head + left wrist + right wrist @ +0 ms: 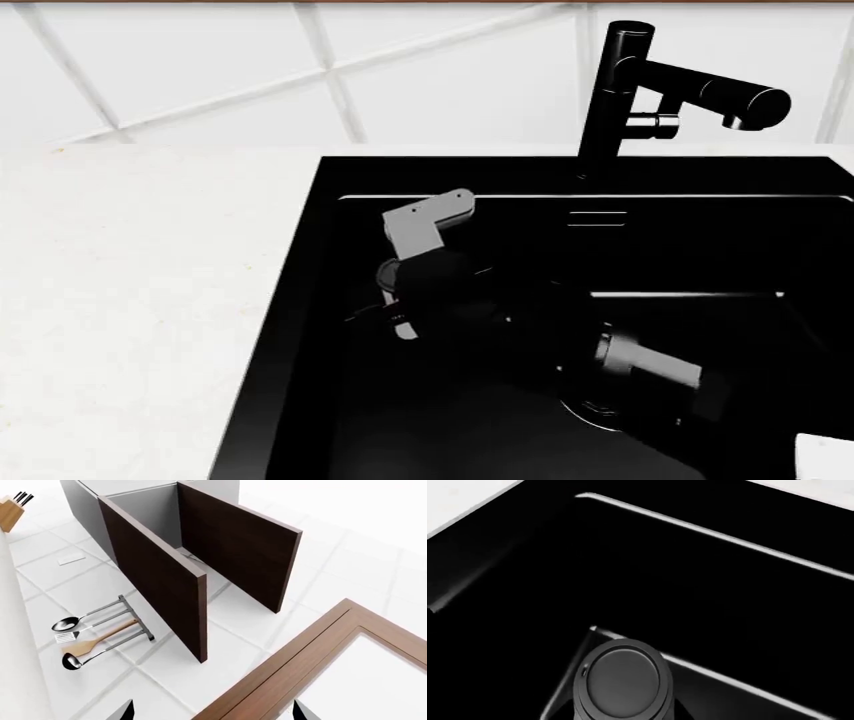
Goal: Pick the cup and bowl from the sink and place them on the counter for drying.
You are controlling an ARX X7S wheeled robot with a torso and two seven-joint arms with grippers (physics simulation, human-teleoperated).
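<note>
The cup shows by its round black lid (624, 677), right between the dark fingers of my right gripper (625, 713), which is shut on it. In the head view my right arm reaches down into the black sink (747, 250), and the right gripper (400, 292) is near the sink's left wall with a sliver of the cup (386, 274) at its tip. The bowl is out of view. The white counter (134, 300) lies left of the sink. My left gripper (212, 711) is open and empty, with only its two fingertips (125, 711) showing, facing the wall.
A tall black faucet (614, 90) stands behind the sink, before the white tiled wall (200, 70). The left wrist view shows dark brown cabinet panels (167, 575), a utensil rack (100, 635), a knife block (10, 510) and a wooden frame (300, 665).
</note>
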